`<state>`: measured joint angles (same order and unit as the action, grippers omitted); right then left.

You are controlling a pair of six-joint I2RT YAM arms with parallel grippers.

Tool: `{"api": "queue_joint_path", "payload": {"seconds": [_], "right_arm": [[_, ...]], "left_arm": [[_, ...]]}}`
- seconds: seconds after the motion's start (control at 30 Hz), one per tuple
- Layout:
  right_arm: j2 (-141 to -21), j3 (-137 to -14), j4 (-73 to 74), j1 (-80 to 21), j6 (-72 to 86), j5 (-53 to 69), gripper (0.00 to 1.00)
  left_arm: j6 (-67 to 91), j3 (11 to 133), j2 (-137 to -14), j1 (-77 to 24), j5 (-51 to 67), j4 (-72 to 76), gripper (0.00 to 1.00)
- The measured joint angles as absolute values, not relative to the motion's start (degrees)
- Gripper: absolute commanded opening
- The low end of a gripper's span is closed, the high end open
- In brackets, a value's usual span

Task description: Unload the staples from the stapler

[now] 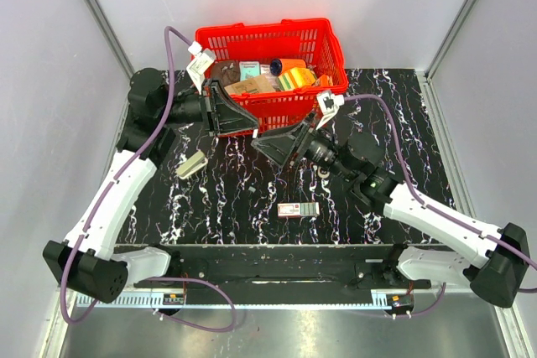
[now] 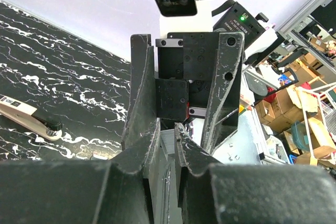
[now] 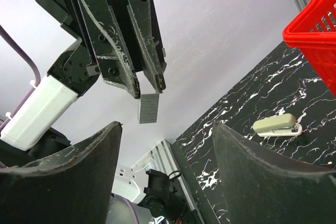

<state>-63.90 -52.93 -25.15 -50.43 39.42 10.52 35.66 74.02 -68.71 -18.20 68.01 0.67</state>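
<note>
Jaws left: clamped on staple strip (image 3: 148,108) | jaws right: apart | stapler (image 1: 191,165): on table (image 1: 239,203)

Count:
- 1 stapler (image 1: 191,165), beige-grey
- 1 staple strip (image 3: 148,108)
- 1 red basket (image 1: 264,28); its contents are a jumble of cartons and packs that can't be counted reliably
- 1 small red-and-white box (image 1: 299,210)
- 1 black marbled table (image 1: 243,194)
- 2 arms: left arm (image 1: 109,199), right arm (image 1: 436,215)
- 2 grippers: left gripper (image 3: 149,88), right gripper (image 3: 165,129)

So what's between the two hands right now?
A grey strip of staples, pinched by the left hand, hangs just ahead of the open right hand. The right wrist view shows it.
</note>
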Motion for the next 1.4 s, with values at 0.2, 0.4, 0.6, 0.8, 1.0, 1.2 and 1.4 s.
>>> {"api": "queue_joint_path", "payload": {"seconds": [0.2, 0.4, 0.6, 0.8, 1.0, 1.2, 1.4], "right_arm": [[-64.14, -53.43, -25.47, -50.09, 40.03, 10.50, 0.65], [-64.64, -53.69, -26.74, -49.69, 41.04, 10.50, 0.56], [-64.90, -53.69, -29.10, -49.65, 41.63, 10.68, 0.51], [-65.89, -53.69, -31.24, -49.65, 41.98, 11.55, 0.42], [-66.76, -53.69, -32.80, -49.65, 42.87, 12.56, 0.26], [-66.78, -53.67, -32.88, -49.60, 43.20, 13.02, 0.15], [-66.78, -53.67, -32.75, -49.60, 43.22, 13.17, 0.06]], "left_arm": [[37.04, 73.54, -68.62, -18.20, 68.66, 2.00, 0.11], [38.52, 72.16, -68.36, -18.11, 68.79, 3.60, 0.13], [39.75, 72.16, -68.27, -18.11, 68.79, 4.91, 0.14], [40.42, 71.50, -67.92, -18.11, 68.84, 5.52, 0.15], [40.36, 71.50, -67.85, -17.91, 68.79, 5.72, 0.17], [39.94, 71.50, -67.83, -17.89, 68.77, 5.67, 0.18], [39.46, 71.50, -67.83, -17.87, 68.58, 5.61, 0.46]]}}
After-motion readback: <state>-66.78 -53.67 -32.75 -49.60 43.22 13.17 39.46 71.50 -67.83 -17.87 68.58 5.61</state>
